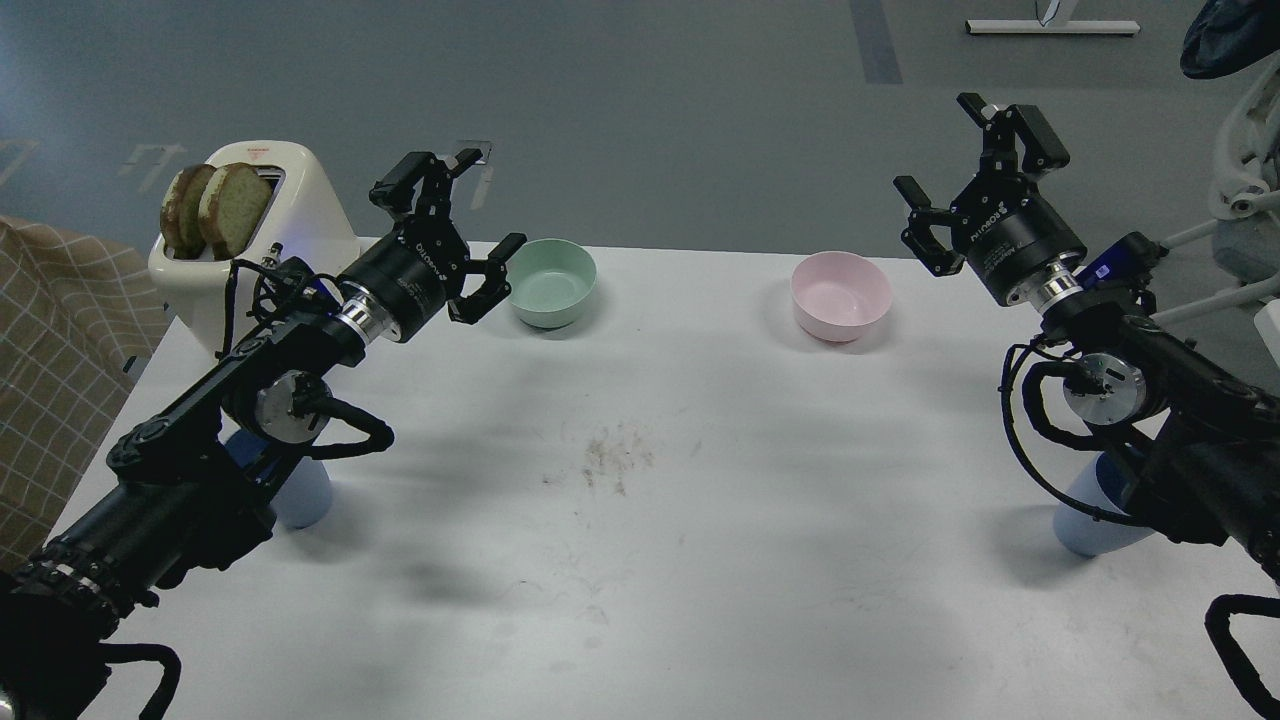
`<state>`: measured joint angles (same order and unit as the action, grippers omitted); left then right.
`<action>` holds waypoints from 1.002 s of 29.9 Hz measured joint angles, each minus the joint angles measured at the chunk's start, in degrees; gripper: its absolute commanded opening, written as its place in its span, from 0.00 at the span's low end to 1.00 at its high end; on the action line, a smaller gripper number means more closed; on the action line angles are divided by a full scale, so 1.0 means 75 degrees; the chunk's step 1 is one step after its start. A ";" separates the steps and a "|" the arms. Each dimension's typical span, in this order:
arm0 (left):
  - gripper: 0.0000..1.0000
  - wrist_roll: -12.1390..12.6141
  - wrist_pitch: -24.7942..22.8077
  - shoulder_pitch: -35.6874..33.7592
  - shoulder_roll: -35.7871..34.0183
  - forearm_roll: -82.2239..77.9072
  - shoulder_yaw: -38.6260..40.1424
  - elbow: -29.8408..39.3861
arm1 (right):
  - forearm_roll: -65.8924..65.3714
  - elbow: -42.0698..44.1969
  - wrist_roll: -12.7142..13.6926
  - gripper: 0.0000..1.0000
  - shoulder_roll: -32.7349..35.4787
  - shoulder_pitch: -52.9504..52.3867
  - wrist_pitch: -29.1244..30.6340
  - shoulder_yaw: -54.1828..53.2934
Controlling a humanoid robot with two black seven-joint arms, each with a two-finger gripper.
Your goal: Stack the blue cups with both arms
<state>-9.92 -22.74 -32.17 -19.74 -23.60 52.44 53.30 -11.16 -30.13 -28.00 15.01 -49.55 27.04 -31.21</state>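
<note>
Two pale blue cups stand on the white table (640,560), each mostly hidden under an arm. The left cup (303,492) is at the left edge below my left arm. The right cup (1090,520) is at the right edge below my right arm. My left gripper (460,215) is open and empty, raised above the table near the mint-green bowl. My right gripper (965,165) is open and empty, raised to the right of the pink bowl. Both grippers are far from the cups.
A mint-green bowl (553,283) and a pink bowl (840,295) sit along the table's far edge. A white toaster (270,225) holding two bread slices stands at the far left corner. A checked cloth (50,350) lies left of the table.
</note>
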 measured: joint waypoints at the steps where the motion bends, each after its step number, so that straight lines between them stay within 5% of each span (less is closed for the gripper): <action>1: 0.98 -0.0006 -0.0009 -0.0001 -0.0002 0.0002 0.0021 -0.0038 | -0.0005 0.0007 0.0000 1.00 0.0002 0.0005 -0.0028 0.0000; 18: 0.98 -0.0705 -0.0028 -0.0079 0.0004 0.0008 0.0251 -0.0147 | -0.0011 0.0014 0.0000 1.00 -0.0028 -0.0087 0.0003 0.0007; 25: 0.98 -0.1519 -0.0023 -0.0046 0.0060 0.0006 0.0220 -0.0060 | 0.0032 0.0010 0.0000 1.00 -0.0136 -0.0113 0.0118 0.0013; 30: 0.98 -0.1649 -0.0078 -0.0009 0.0036 -0.0002 0.0241 0.0072 | 0.0087 0.0111 0.0000 1.00 -0.0166 -0.0129 0.0127 0.0013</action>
<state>-22.29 -23.33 -32.24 -19.47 -23.61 54.24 53.84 -10.50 -29.29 -28.00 13.77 -50.52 28.00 -31.11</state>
